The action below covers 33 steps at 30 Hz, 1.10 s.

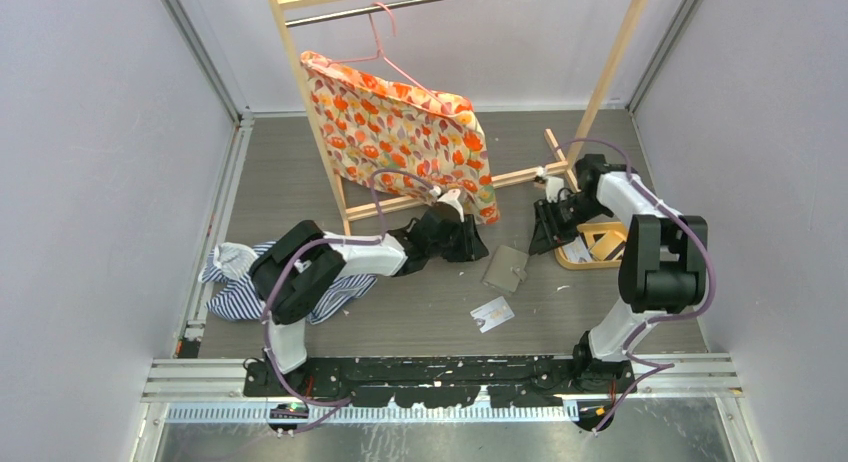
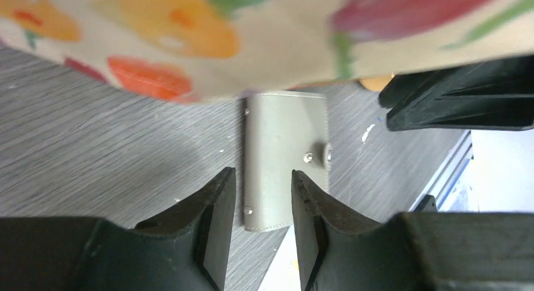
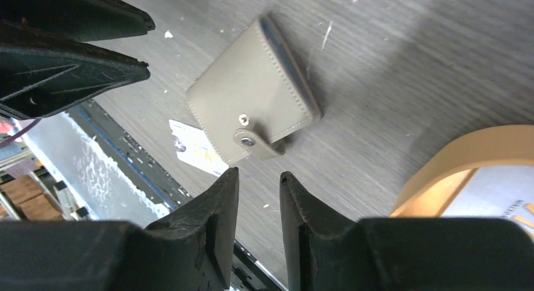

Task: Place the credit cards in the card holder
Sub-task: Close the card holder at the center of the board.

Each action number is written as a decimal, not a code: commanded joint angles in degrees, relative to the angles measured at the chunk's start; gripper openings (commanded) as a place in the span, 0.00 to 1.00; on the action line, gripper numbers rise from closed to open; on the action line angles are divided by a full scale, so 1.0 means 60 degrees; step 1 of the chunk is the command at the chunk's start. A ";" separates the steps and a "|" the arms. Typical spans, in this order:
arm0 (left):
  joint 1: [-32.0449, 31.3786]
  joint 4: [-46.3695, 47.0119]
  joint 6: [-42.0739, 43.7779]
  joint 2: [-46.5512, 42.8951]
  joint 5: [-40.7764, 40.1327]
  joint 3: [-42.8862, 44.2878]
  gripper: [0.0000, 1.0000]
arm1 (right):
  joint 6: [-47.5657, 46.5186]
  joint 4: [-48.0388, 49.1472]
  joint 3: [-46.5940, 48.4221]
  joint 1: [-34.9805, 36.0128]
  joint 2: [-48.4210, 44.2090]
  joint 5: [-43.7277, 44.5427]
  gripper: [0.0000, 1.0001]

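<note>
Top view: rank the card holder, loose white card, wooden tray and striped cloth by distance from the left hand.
From the left hand:
1. Card holder, just to its right.
2. White card, toward the arm bases.
3. Tray, far right.
4. Striped cloth, far left.

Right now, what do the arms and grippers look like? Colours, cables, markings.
Both the left arm and right arm have white links and bulky black joint housings, each with a purplish cable looped alongside. The left gripper and right gripper are black, with two wedge-shaped fingers tapering to the tips. No markings visible.
</note>
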 commanded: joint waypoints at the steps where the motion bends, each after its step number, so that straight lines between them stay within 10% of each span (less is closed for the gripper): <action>1: -0.0033 -0.0251 0.0784 -0.0187 0.0695 0.0548 0.40 | -0.0180 0.0070 -0.0556 -0.0187 -0.0534 -0.1216 0.36; 14: -0.0611 -0.0868 -0.0279 0.0967 0.1075 0.0578 0.38 | -0.0379 -0.0395 0.0017 0.0457 0.1420 0.0833 0.22; 33: -0.0851 0.1012 -0.0387 -0.0956 -0.0368 -0.1711 0.40 | 0.0164 0.0242 0.0282 0.0143 0.0224 0.0018 0.45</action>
